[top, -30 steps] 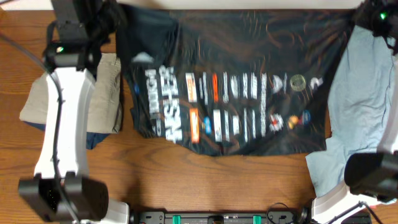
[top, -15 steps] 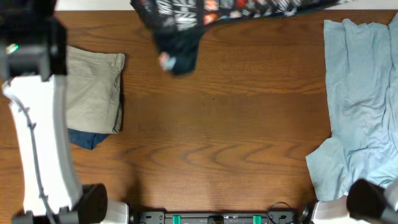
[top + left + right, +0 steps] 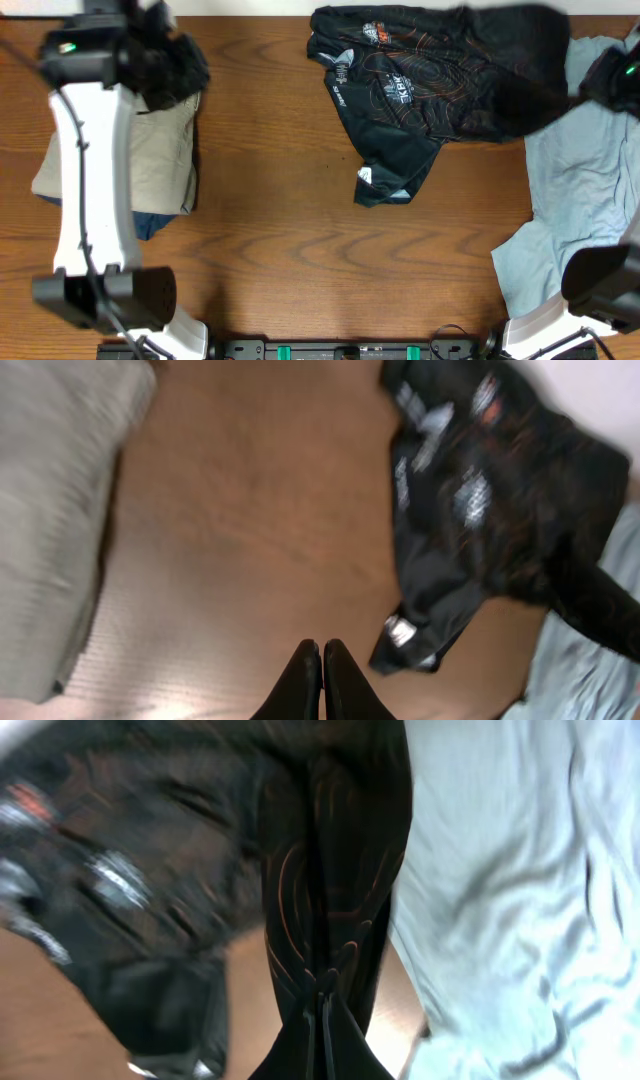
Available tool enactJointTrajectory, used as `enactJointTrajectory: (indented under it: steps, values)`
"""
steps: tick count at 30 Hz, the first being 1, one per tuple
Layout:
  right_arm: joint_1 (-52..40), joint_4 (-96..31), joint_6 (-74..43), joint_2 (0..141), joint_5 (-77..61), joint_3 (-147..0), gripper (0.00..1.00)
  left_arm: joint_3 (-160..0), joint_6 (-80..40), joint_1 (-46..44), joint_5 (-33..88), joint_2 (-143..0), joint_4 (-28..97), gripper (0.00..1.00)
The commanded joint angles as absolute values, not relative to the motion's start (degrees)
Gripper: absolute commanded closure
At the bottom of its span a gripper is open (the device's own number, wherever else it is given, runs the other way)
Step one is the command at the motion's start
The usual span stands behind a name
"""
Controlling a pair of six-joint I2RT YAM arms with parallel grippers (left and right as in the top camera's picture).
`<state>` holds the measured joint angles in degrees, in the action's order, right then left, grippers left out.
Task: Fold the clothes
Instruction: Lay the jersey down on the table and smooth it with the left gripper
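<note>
Currently jersey (image 3: pixel 430 90) is lying bunched beside blue cloth (image 3: pixel 585 190), long axis running leftward from it. R gripper (image 3: pixel 320 1010) is pinching its cloth-side end; L gripper (image 3: pixel 321 660) is hanging closed, empty, well apart.

You can read nothing for certain here. The black jersey (image 3: pixel 430 85) carries white lettering and an orange-and-white logo toward its left end, but all of it is too small and blurred to make out.

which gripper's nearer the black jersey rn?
Right. The right gripper is shut on the black jersey; the left gripper, shut, hangs over the table, apart from it, near the khaki shorts.
</note>
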<state>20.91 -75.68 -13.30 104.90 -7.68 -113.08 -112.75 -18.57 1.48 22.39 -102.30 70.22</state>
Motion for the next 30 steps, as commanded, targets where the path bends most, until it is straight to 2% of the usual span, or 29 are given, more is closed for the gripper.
enactJointTrajectory:
  steps: [1, 3, 4, 6, 13, 20, 30]
  values:
    - [20.6, -76.1, -11.9, 103.1, -4.1, -110.8, 0.99, -109.1, -16.3, -2.0, 23.6, -103.9, 68.9, 0.94]
    - [20.6, -76.5, -11.9, 103.1, -3.0, -109.5, 0.99, -106.7, -16.3, -4.2, 23.6, -105.6, 67.2, 0.93]
    - [20.6, -76.6, -11.9, 103.1, -2.7, -109.2, 0.99, -105.8, -16.3, -5.3, 23.6, -106.5, 66.5, 0.88]
    - [20.6, -76.8, -11.7, 103.1, -2.0, -108.8, 0.99, -104.4, -16.3, -7.8, 23.6, -108.8, 65.4, 0.69]
    - [20.6, -77.1, -11.5, 103.1, -1.5, -108.8, 0.99, -104.1, -16.3, -17.5, 23.6, -118.6, 63.2, 0.48]
    - [20.6, -77.3, -11.5, 103.1, -1.5, -108.8, 0.99, -104.1, -16.6, -24.6, 29.3, -127.8, 55.3, 0.38]
    - [20.6, -77.3, -11.5, 103.1, -1.5, -108.8, 0.99, -104.1, -25.7, -30.2, 33.9, -134.4, 42.5, 0.33]
